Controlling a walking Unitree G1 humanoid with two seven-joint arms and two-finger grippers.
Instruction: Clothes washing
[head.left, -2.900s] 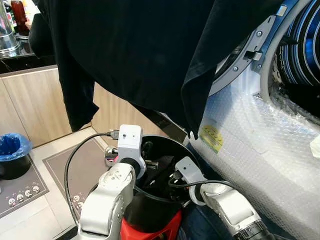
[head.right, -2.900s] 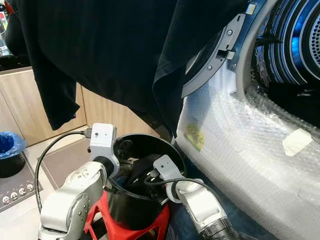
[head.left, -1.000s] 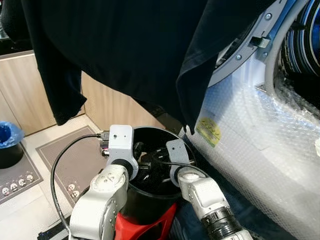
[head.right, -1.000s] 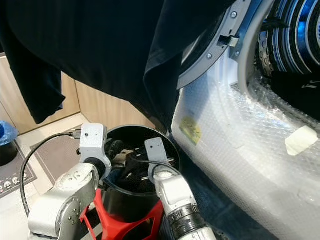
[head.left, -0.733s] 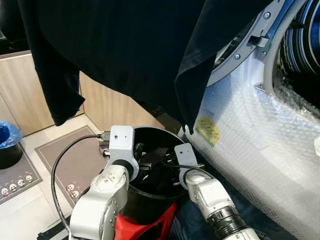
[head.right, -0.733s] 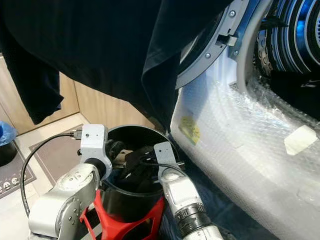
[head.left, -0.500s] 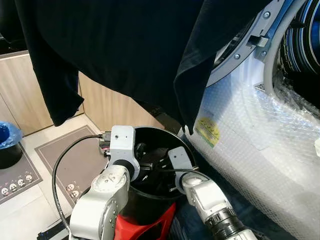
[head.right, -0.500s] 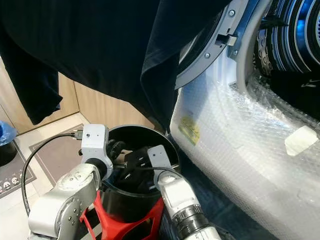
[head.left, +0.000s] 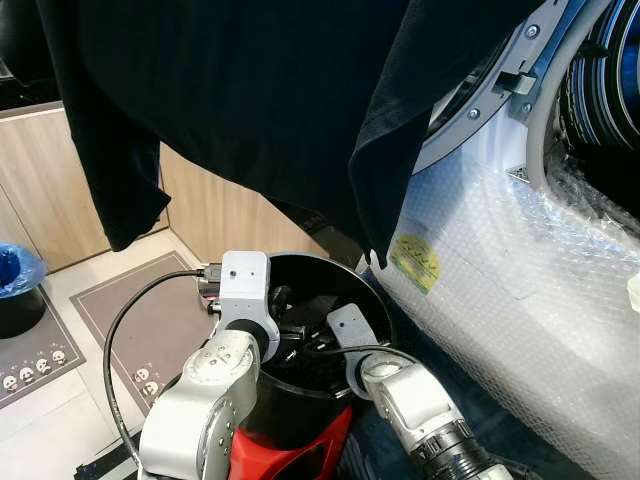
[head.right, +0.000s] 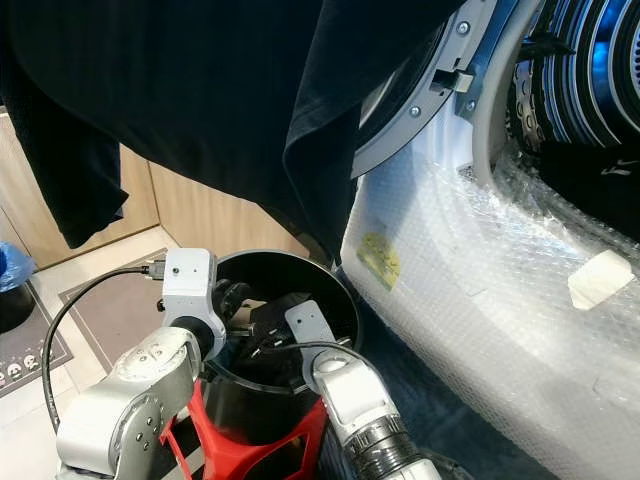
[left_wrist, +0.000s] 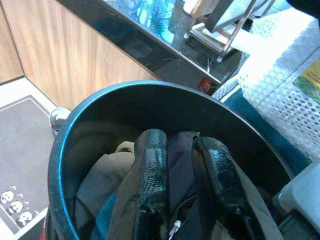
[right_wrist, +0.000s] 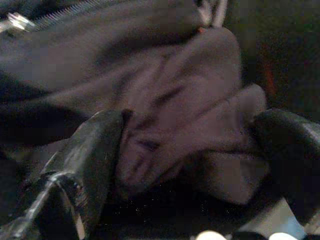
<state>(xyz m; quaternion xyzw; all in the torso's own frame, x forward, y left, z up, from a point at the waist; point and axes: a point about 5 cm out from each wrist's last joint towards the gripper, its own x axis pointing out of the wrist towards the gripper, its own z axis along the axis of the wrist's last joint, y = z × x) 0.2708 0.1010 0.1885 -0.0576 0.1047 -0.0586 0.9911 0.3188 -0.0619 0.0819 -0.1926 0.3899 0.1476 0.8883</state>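
A black bucket (head.left: 375, 300) on a red stool (head.left: 300, 455) holds a heap of dark, beige and teal clothes (left_wrist: 107, 175). Both my arms reach into it. My left gripper (left_wrist: 180, 142) sits over the heap with its fingers (left_wrist: 151, 170) nearly together and a fold of dark cloth pinched between them. My right gripper (right_wrist: 192, 125) is open deep in the bucket, its fingers (right_wrist: 92, 160) wide apart around a bunched purple-grey garment (right_wrist: 185, 105). A large black garment (head.left: 260, 100) hangs from above over the bucket, draped by the washer's open door (head.left: 500, 100).
The washing machine stands to the right, its front covered in bubble wrap (head.left: 520, 280) and its drum (head.left: 600, 90) open. Wooden cabinets (head.left: 40, 190) are at the back left. A blue-lined bin (head.left: 15, 275) and a grey mat (head.left: 130, 320) are on the floor at left.
My right arm has dipped lower and further into the bucket over the last second. The left arm has stayed in the bucket.
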